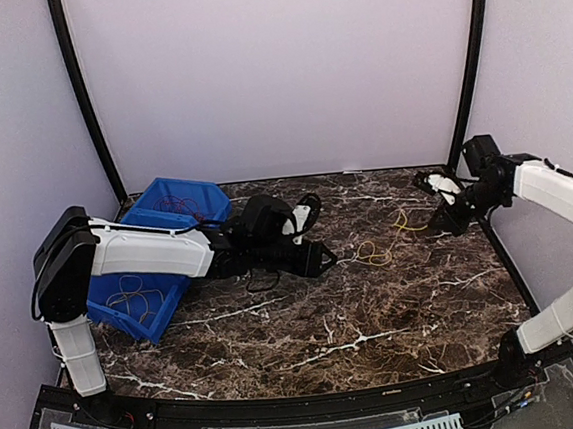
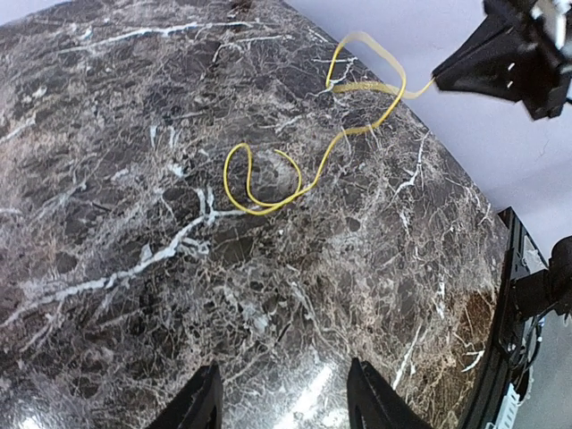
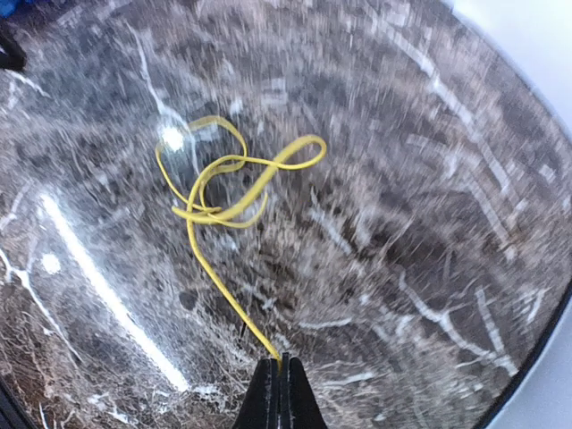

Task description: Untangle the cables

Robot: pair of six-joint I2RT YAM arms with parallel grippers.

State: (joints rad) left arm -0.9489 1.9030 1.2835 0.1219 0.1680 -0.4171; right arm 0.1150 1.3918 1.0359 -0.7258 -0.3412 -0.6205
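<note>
Right gripper (image 3: 279, 380): one, fingertips pressed together, pinching the end of the yellow cable (image 3: 210, 213). Left gripper (image 2: 281, 402): one, fingers spread above the table (image 2: 134, 268). Yellow cable: one, looped on the marble between both grippers. Bin (image 1: 146, 327): one, blue, at left; wires (image 1: 133, 293) inside, too fine to count.

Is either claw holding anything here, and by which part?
The right claw is shut on the thin yellow cable, pinching it near one end. The left claw is open and holds nothing.
</note>
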